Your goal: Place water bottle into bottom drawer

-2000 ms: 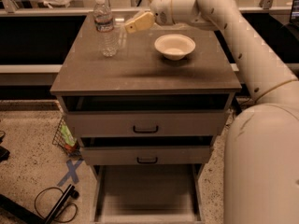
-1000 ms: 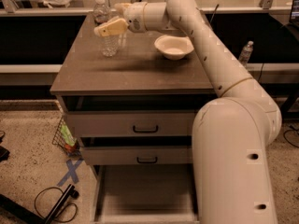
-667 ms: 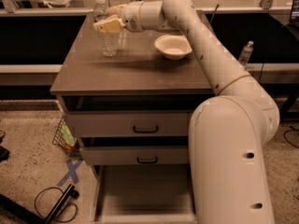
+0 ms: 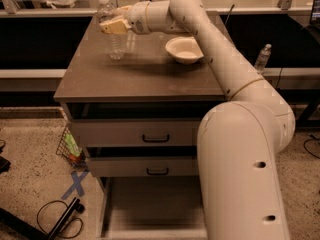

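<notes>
The water bottle [image 4: 116, 40], clear with a white cap, stands upright at the back left of the cabinet top [image 4: 145, 76]. My gripper [image 4: 113, 26] is at the bottle's upper body, over its label band, reaching in from the right. The bottom drawer [image 4: 150, 209] is pulled out wide at floor level below the cabinet front, and its flat floor is bare. My arm partly covers the drawer's right side.
A white bowl [image 4: 184, 49] sits on the cabinet top to the right of the bottle. The two upper drawers [image 4: 156, 134] with black handles stand slightly ajar. A small clear bottle [image 4: 262, 58] stands far right. A wire basket [image 4: 70, 146], cables and a blue tape cross lie on the floor at left.
Two seconds ago the gripper was between the bottle and the bowl; it has moved left onto the bottle's upper body. Over the last second it has barely moved. The bottle has stayed in place.
</notes>
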Controlling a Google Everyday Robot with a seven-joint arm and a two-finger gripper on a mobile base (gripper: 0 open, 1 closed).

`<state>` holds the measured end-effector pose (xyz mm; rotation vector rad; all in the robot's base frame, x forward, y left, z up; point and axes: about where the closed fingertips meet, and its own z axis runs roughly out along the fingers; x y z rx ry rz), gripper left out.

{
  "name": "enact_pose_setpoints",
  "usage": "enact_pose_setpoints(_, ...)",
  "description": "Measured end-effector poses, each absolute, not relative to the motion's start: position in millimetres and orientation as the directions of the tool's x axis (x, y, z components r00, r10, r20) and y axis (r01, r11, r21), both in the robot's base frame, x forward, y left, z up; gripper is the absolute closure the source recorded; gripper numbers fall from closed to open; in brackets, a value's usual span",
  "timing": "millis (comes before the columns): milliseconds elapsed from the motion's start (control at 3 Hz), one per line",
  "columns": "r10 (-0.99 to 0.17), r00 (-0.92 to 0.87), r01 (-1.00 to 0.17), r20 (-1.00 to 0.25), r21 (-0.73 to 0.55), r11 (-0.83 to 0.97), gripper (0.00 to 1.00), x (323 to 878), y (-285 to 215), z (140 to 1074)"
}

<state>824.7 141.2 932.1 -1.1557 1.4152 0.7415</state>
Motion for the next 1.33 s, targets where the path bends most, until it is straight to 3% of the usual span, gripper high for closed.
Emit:
enact_pose_setpoints(333, -0.238, 0.086, -0.933, -0.967, -0.163, 0.321, 1.0, 824, 145, 931)
enact_pose_setpoints(1333, -0.271, 0.206, -0.899, -0.94, -0.291, 0.327, 1.0, 804, 89, 1008)
